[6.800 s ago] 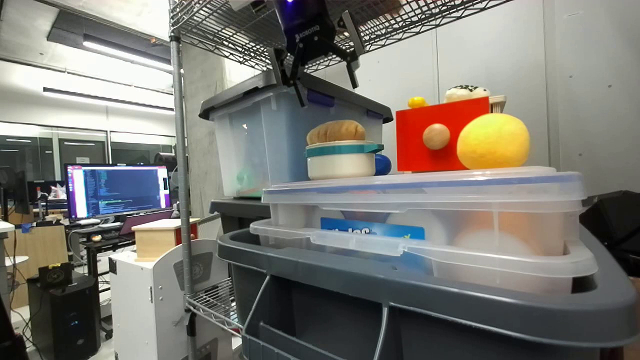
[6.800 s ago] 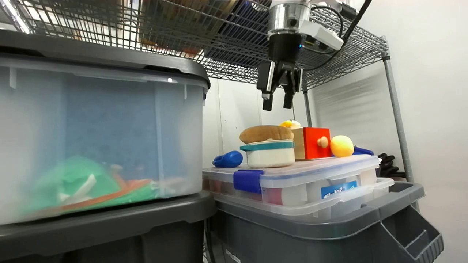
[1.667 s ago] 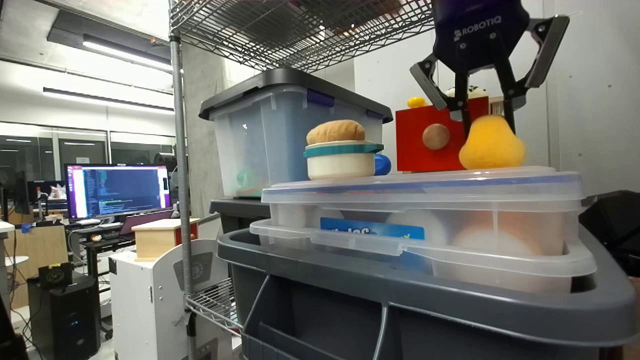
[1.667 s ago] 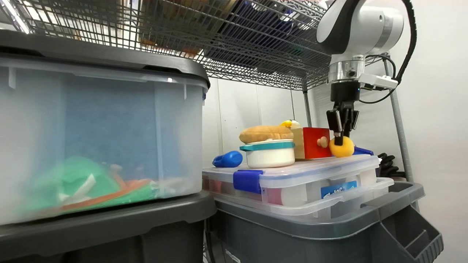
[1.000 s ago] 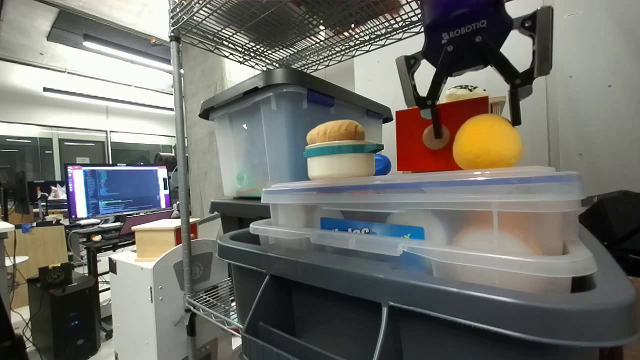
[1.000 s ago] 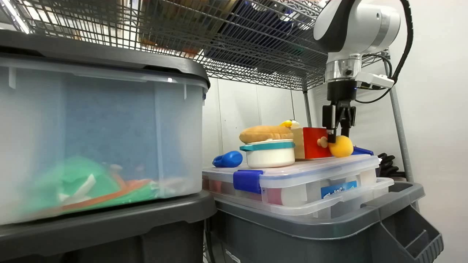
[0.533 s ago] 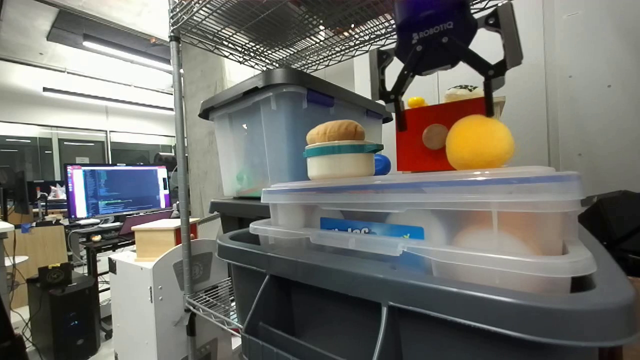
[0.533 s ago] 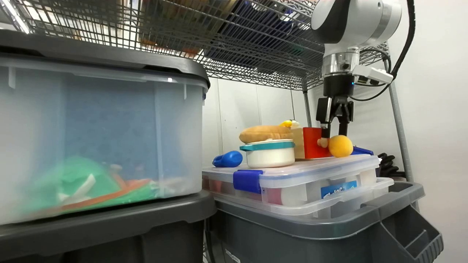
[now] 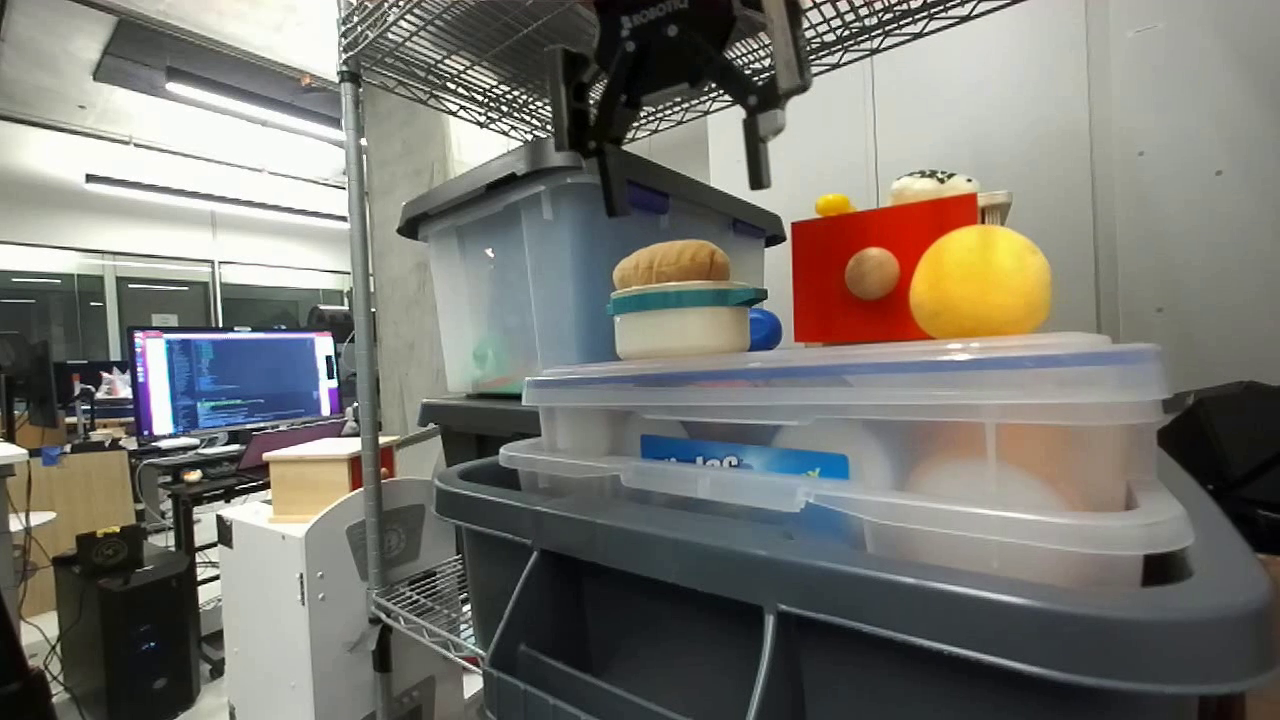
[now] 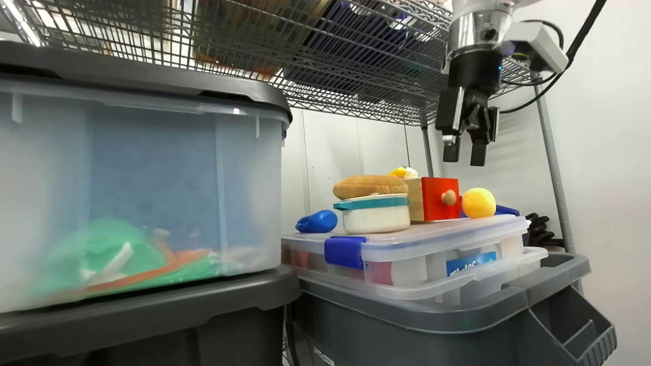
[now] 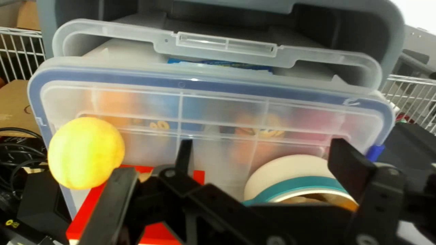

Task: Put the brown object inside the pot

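End effector [image 9: 686, 197] spread; below it, pot [image 10: 376, 219] w/ bread [image 10: 370, 186] (in/on, can't tell) & clear bin [image 11: 218, 79] w/ blurry stuff [image 11: 253, 131] inside.

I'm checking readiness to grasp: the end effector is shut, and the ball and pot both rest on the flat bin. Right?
Not quite: the wrist view shows the end effector open, not shut. The ball and pot do both rest on the flat bin.

In an exterior view, low on the right, a clear lid [image 10: 437, 245] holds a blue thing [image 10: 320, 222], a white pot [image 10: 377, 219], a red box [image 10: 436, 199] and a yellow ball [image 10: 478, 203].
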